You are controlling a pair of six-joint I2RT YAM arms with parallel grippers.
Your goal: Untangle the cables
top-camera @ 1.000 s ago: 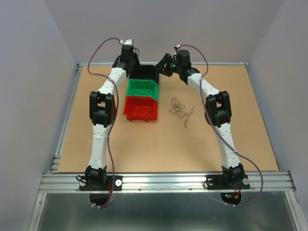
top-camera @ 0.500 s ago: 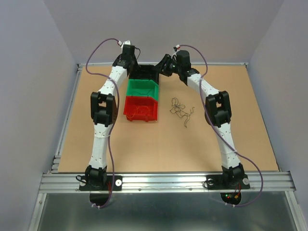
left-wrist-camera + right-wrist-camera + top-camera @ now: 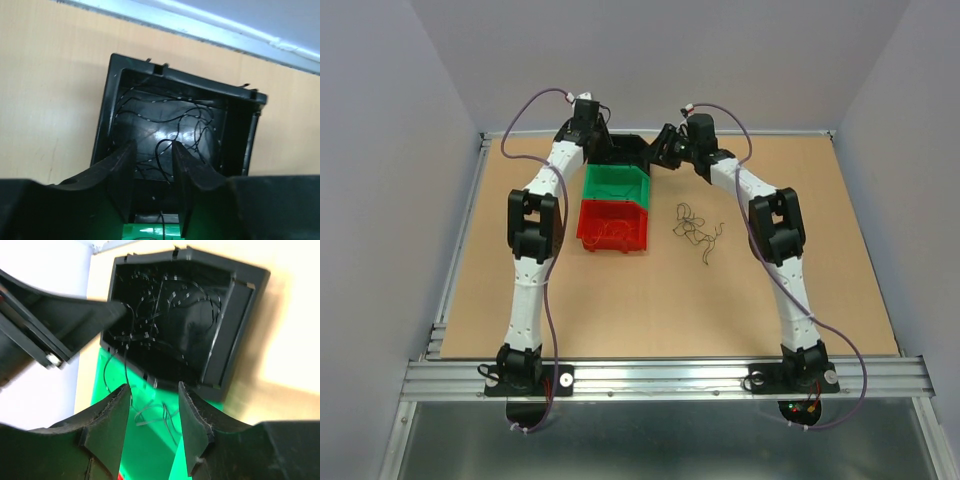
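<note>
The cables (image 3: 696, 230) lie in a thin, curly, dark clump on the worktop (image 3: 620, 310), just right of the bins. The far black bin (image 3: 106, 120) holds black wires (image 3: 175, 117). The middle green bin (image 3: 615, 185) holds a few strands, and the near red bin (image 3: 613, 244) holds orange-red wires (image 3: 610, 228). The left hand (image 3: 152, 150) and right hand (image 3: 154, 390) hover over the black bin, both released and gripping nothing.
</note>
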